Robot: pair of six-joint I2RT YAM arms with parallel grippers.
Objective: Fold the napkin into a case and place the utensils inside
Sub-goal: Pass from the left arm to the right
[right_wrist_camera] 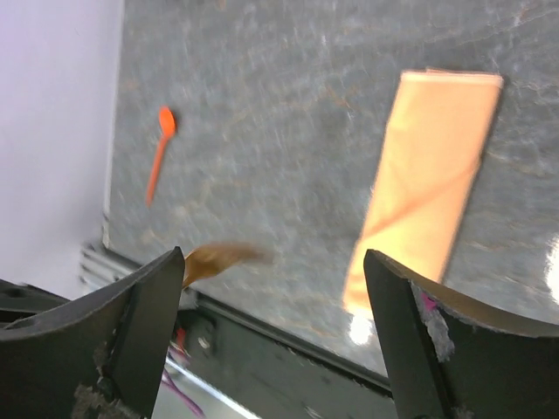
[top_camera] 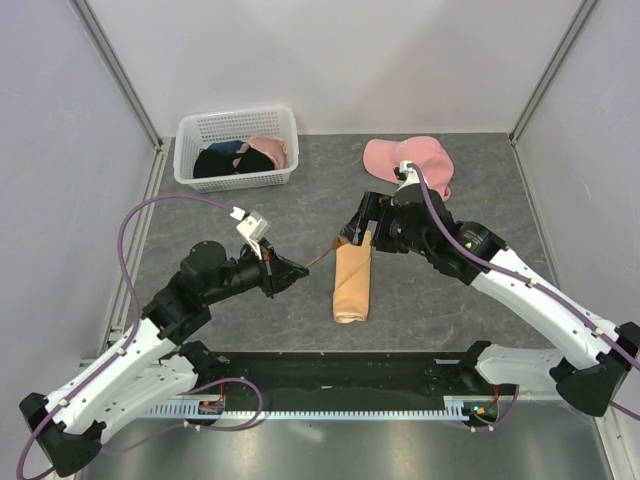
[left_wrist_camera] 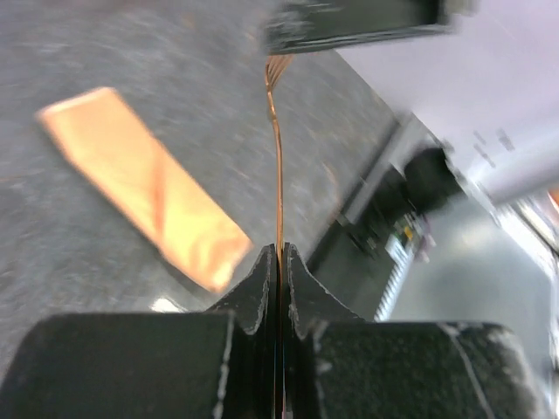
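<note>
The napkin (top_camera: 352, 283) lies on the grey table as a long, narrow, folded peach strip, also seen in the left wrist view (left_wrist_camera: 144, 188) and the right wrist view (right_wrist_camera: 428, 183). My left gripper (top_camera: 303, 267) is shut on the handle of a thin brown wooden fork (left_wrist_camera: 279, 166), jaws pressed together (left_wrist_camera: 279, 249). The fork (top_camera: 322, 257) points at my right gripper (top_camera: 358, 228), which hangs over the napkin's far end. Its jaws stand wide open (right_wrist_camera: 273, 253), and the fork's tines (right_wrist_camera: 218, 257) sit beside the left finger. An orange spoon (right_wrist_camera: 160, 148) lies apart on the table.
A white basket (top_camera: 236, 150) with dark and pink clothes stands at the back left. A pink cap (top_camera: 408, 160) lies at the back right, behind the right arm. A black rail (top_camera: 330, 365) runs along the table's near edge.
</note>
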